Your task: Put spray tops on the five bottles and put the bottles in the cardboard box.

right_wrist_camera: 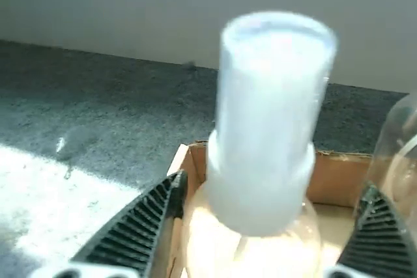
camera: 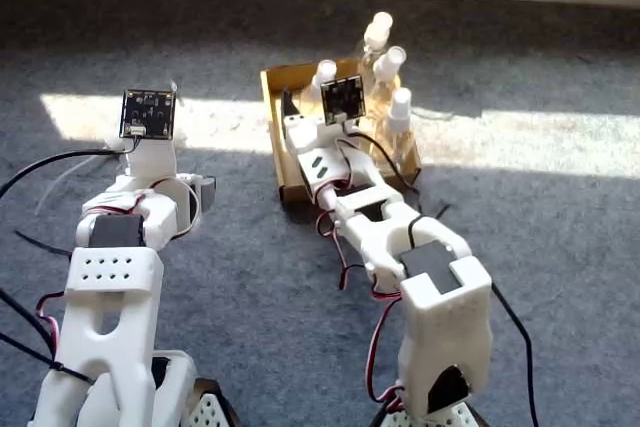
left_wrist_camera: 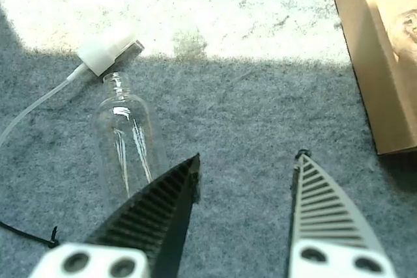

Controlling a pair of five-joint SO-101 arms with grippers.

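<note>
A clear bottle (left_wrist_camera: 127,138) without a top lies on the grey carpet. A white spray top (left_wrist_camera: 107,53) with a long thin tube rests at its mouth. My left gripper (left_wrist_camera: 248,157) hovers open just above and beside this bottle, holding nothing. The cardboard box (camera: 280,137) holds several capped bottles, such as one at the back (camera: 378,29). My right arm (camera: 340,162) reaches into the box. There my right gripper (right_wrist_camera: 275,183) stands open on either side of a bottle with a white spray top (right_wrist_camera: 270,122), with gaps to both fingers.
The box's side wall (left_wrist_camera: 374,63) is close to the left gripper. Another clear bottle (right_wrist_camera: 399,141) stands right beside the one between the right fingers. A band of sunlight (camera: 530,142) crosses the carpet. Cables trail by both arm bases.
</note>
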